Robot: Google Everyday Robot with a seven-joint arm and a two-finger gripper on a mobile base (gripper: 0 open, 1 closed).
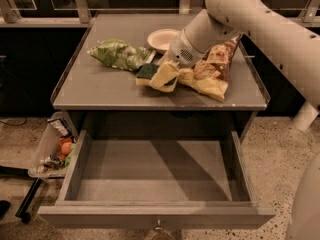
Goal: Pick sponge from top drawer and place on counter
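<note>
Camera view. The sponge (146, 73) lies flat on the counter (95, 91), green scouring face up, near the middle and toward the front edge. The top drawer (150, 215) stands pulled out, with no sponge in it.

My gripper (165, 77) sits low over the counter, right against the sponge's right side. Gripping or released, I cannot tell (its pale parts blend with the yellow foam).

Handling, my judgement: light, soft, compressible, not fragile, and the rough top should give good friction. Best hold is across the short sides with a gentle squeeze, since a hard pinch would deform it.

Green snack bag (117, 55) lies just left, a crinkly bag (212, 74) just right, so the spot is tight.
</note>
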